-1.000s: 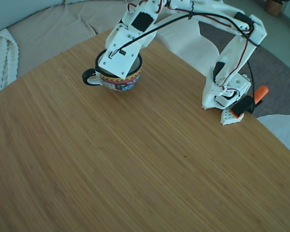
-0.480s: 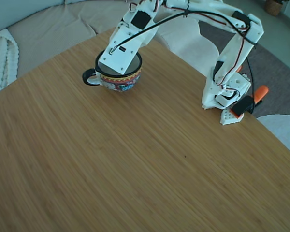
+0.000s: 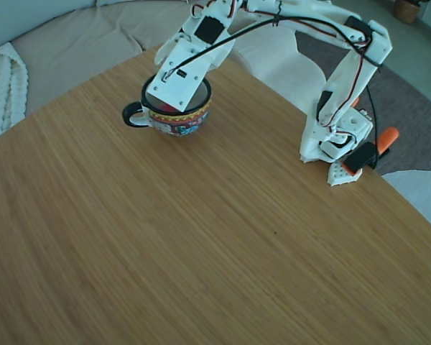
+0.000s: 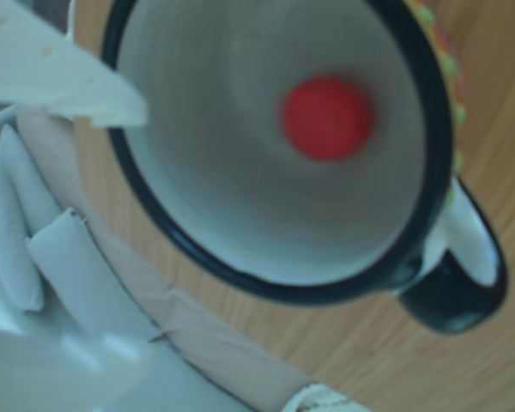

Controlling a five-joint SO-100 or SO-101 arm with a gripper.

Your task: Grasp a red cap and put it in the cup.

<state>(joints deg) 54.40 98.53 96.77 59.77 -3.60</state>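
The red cap (image 4: 328, 118) lies loose inside the cup (image 4: 240, 275), toward two o'clock in the other view, clear of the claw (image 3: 174, 103), whose opening cannot be judged; the cap looks light, stiff, best pinched across its rim.

You're working in a home living room: a round bamboo tabletop (image 3: 201, 237) is sitting beside a beige sofa (image 3: 72, 43), a knitted blanket (image 3: 0, 86) is draping over it, and a rug (image 3: 409, 108) is lying beyond.
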